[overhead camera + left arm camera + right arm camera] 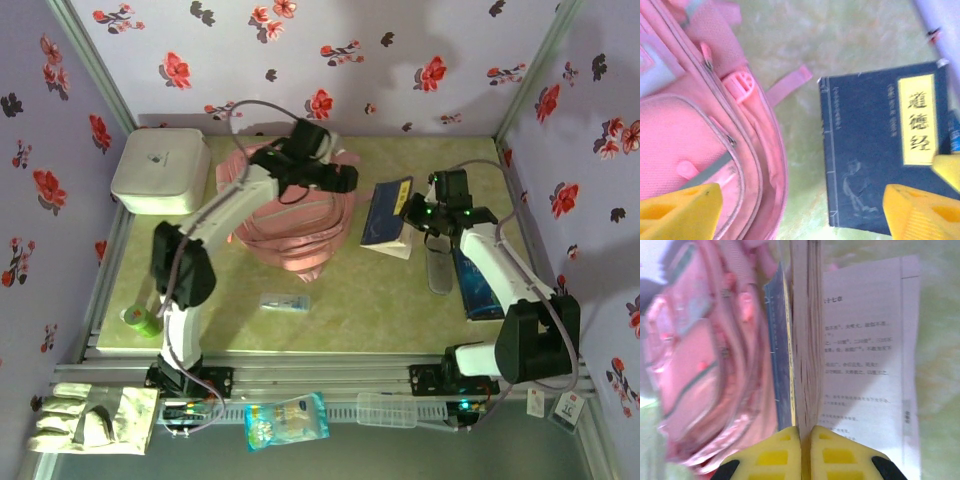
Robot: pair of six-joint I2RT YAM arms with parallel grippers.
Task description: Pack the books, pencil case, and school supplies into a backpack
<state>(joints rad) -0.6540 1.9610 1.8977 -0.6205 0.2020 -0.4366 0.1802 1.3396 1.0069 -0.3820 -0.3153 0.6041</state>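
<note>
Book-loading step: navy book (387, 212) gripped just right of the backpack (290, 240), not yet inside.

Green roll (140, 320) lies well left of the backpack, on the near side. Clear packet (285, 302) sits on the surface (380, 300) just in front of it. Backpack is pink and slumped, and its main compartment looks open along the right edge. Left tool (802, 191) hangs over that edge, fingers spread wide, nothing in them. Navy book is thin with a dark cover and yellow title strip, fanned open. Right tool (805, 440) is clenched on a sheaf of its pages, with the cover and a printed leaf loose either side. Further right are the grey pencil case (438, 268) and the blue book (478, 292), partly under the right arm. Judgement: next move calls for carrying the book left into the gap, ideally with the left tool taking it from the right one. Loose pages may snag.
</note>
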